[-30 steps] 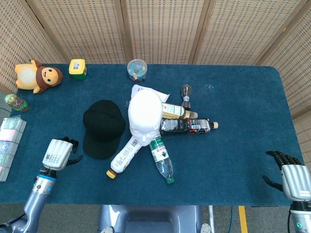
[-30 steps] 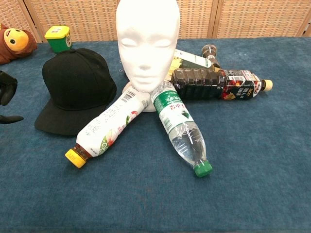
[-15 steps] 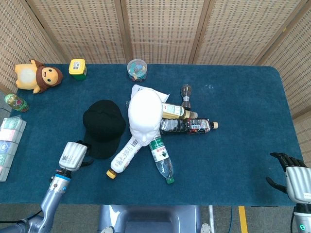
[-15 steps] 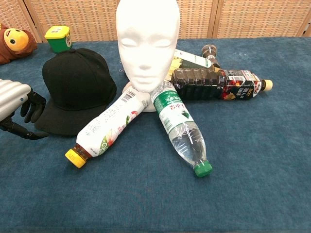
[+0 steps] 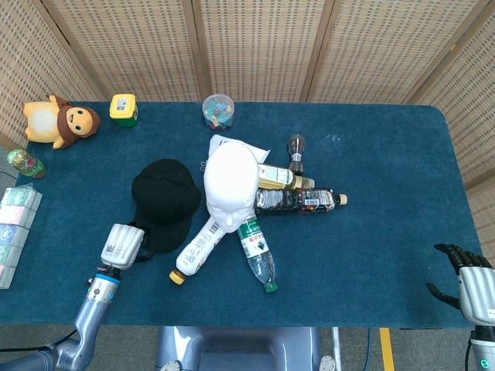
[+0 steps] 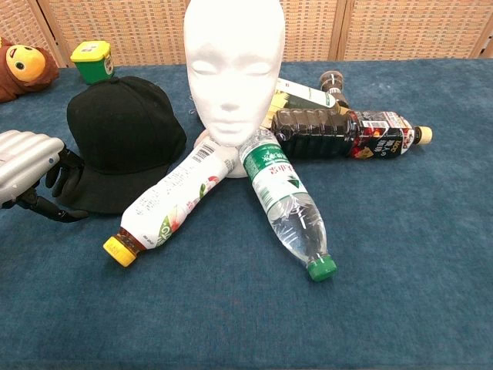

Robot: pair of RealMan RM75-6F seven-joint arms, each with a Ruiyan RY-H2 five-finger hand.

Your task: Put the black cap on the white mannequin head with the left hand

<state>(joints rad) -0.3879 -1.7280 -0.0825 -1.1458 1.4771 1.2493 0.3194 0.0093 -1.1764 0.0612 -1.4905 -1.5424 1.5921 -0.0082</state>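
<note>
The black cap [image 5: 165, 199] [image 6: 123, 139] lies flat on the table, just left of the white mannequin head [image 5: 230, 182] [image 6: 233, 65], which stands upright among the bottles. My left hand [image 5: 122, 246] [image 6: 35, 173] is at the cap's brim at its near left corner. Its dark fingers [image 6: 68, 171] touch the brim's edge, and the thumb lies apart from them, low on the cloth. A closed grip does not show. My right hand [image 5: 472, 280] hangs at the table's near right corner, fingers spread, holding nothing.
Several bottles fan out from the head: a white one [image 6: 173, 202], a green-capped clear one [image 6: 286, 202], a dark one [image 6: 347, 132]. A monkey plush [image 5: 58, 121], a yellow-lidded jar [image 5: 124, 109] and a round tub [image 5: 218, 110] stand at the back. Boxes [image 5: 15, 232] line the left edge.
My left hand has moved down and a little right at the cap's brim. The right hand has barely moved.
</note>
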